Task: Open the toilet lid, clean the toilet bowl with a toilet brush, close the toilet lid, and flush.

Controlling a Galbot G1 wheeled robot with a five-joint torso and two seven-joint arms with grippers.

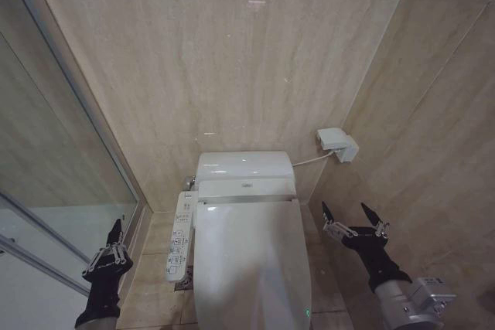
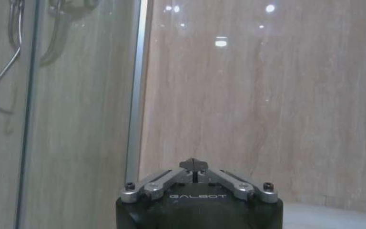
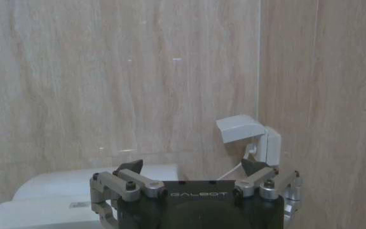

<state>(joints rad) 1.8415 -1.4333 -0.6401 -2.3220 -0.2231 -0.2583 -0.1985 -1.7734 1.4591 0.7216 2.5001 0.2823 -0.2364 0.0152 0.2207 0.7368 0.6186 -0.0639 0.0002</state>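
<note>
The toilet lid (image 1: 251, 264) lies shut, hiding the bowl (its front cut off). Left gripper (image 1: 116, 226) pinched closed, empty; right gripper (image 1: 349, 212) spread wide, empty, beside the lid.

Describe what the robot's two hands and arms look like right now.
Both are alike: the left hand and right hand have black pointed fingertips on silver metal linkages, mounted on black bodies marked GALBOT. The right arm ends in a grey metal wrist block.

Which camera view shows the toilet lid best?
The head view: the toilet lid lies shut, seen from above between both grippers. The right wrist view catches the toilet's white rear; the left wrist view faces wall and shower glass.
</note>
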